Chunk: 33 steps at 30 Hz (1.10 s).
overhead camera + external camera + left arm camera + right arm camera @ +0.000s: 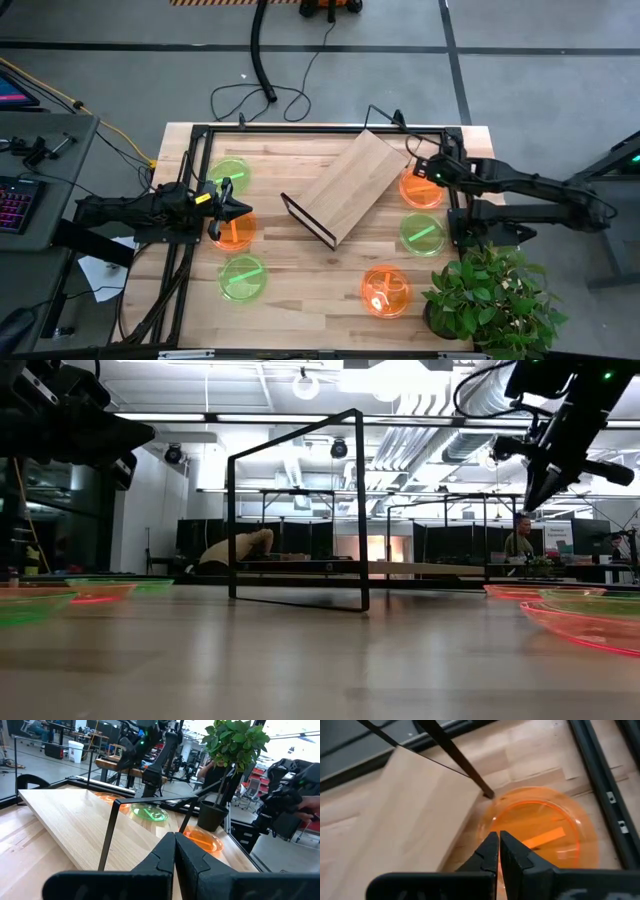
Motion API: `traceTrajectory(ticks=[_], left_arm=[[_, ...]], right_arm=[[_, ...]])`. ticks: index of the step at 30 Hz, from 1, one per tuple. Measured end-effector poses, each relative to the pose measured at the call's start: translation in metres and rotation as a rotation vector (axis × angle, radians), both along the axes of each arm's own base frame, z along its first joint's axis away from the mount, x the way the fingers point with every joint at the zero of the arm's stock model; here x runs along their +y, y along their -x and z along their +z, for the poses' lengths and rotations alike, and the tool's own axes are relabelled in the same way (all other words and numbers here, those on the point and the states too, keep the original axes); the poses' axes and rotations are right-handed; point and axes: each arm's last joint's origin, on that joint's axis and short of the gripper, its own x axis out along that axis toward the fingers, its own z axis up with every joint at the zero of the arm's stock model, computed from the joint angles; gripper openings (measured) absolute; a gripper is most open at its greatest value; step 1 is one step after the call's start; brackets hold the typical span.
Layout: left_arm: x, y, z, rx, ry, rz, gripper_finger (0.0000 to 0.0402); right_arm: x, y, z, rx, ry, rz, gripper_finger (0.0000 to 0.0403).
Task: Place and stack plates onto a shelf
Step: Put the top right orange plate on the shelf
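The plywood shelf [345, 185] lies slantwise in the middle of the table with its thin black wire frame [297, 510] sticking up. Six plates lie flat on the table around it. On the left are a green plate [231, 173], an orange plate [234, 231] and a green plate [243, 277]. On the right are an orange plate [421, 188], a green plate [423, 235] and an orange plate [385, 291]. My left gripper [174, 840] is shut and hovers above the left orange plate, pointing at the shelf [75, 820]. My right gripper [498, 840] is shut and hangs raised [545, 485] over the far right orange plate [540, 830].
A potted plant [490, 295] stands at the table's near right corner, beside the right-hand plates. A black metal frame [300, 128] runs along the table's far edge and down both sides. Bare wood lies near the middle, in front of the shelf [310, 280].
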Motion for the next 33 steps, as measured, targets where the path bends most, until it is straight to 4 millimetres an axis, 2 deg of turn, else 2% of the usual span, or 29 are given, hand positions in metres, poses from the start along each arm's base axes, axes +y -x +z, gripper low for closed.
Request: traceTrajectory(ticks=[8,22,26,33], left_arm=[[0.0,0.0,0.0,-0.001,0.0,0.0,0.0],[0.0,0.0,0.0,0.0,0.0,0.0,0.0],[0.0,0.0,0.0,0.0,0.0,0.0,0.0],[0.0,0.0,0.0,0.0,0.0,0.0,0.0]], right_arm=[[-0.002,-0.001,-0.009,0.097,-0.078,-0.002,0.0],[0.002,0.006,-0.013,0.164,-0.169,-0.008,0.0005],[0.002,0.006,-0.013,0.161,-0.175,-0.005,0.0031],[0.002,-0.001,-0.017,0.116,-0.251,-0.061,0.0113]])
